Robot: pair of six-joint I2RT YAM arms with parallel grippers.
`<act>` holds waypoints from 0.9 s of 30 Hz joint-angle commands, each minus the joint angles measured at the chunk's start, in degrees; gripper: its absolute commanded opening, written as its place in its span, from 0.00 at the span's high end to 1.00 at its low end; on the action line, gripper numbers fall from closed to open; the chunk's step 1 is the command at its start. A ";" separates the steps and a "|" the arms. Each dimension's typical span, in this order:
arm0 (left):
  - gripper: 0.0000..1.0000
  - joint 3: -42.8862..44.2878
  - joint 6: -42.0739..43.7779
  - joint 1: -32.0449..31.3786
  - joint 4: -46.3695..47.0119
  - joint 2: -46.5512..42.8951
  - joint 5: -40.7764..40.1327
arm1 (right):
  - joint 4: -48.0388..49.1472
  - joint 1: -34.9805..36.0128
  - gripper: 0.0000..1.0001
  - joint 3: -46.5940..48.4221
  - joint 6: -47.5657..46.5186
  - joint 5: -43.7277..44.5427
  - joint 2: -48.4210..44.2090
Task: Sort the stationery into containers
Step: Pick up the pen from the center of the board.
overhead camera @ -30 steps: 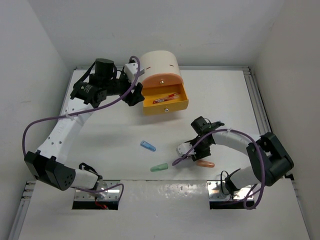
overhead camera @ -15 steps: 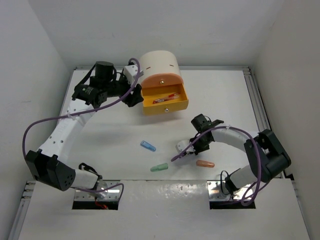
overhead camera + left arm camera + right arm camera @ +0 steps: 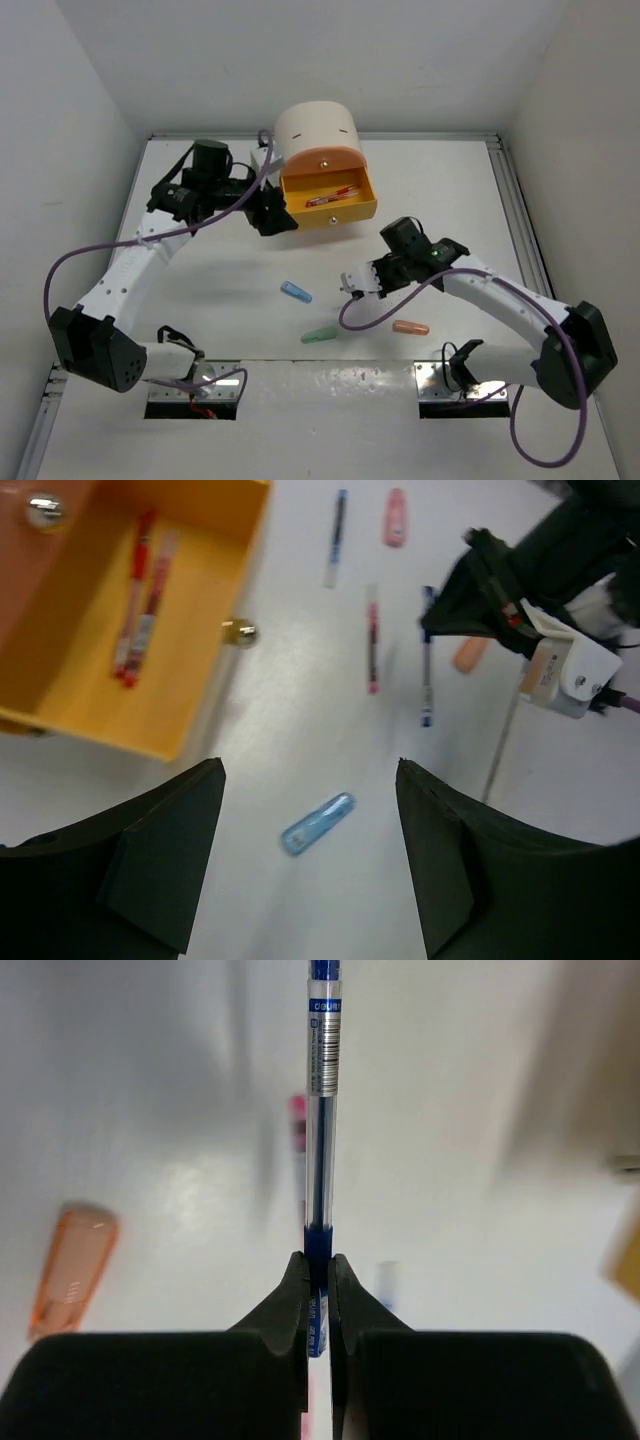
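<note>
The cream cabinet (image 3: pixel 318 122) stands at the back; its orange-yellow drawer (image 3: pixel 331 207) is pulled out with red pens (image 3: pixel 135 605) inside, under the shut peach drawer (image 3: pixel 322 160). My right gripper (image 3: pixel 318 1270) is shut on a blue pen (image 3: pixel 321 1110) and holds it above the table (image 3: pixel 352 284). My left gripper (image 3: pixel 308 770) hangs open and empty beside the drawer's left corner (image 3: pixel 273 212). Lying loose are a blue capsule (image 3: pixel 318 823), a green capsule (image 3: pixel 319 334), an orange capsule (image 3: pixel 411 327), a pink capsule (image 3: pixel 395 517), a red pen (image 3: pixel 373 648) and another blue pen (image 3: pixel 336 538).
White walls close in the table on the left, back and right. A metal rail (image 3: pixel 515 200) runs along the right edge. Purple cables (image 3: pixel 90 245) trail from both arms. The drawer's round knob (image 3: pixel 240 632) sticks out toward the table's middle.
My right gripper has shut on the blue pen and lifted it up and to the left. My left gripper has drifted from the cabinet's side toward the drawer's front corner.
</note>
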 commanded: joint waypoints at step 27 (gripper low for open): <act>0.23 -5.83 -15.33 -19.74 5.67 11.98 11.78 | 3.35 20.90 1.00 15.77 2.53 16.37 -3.89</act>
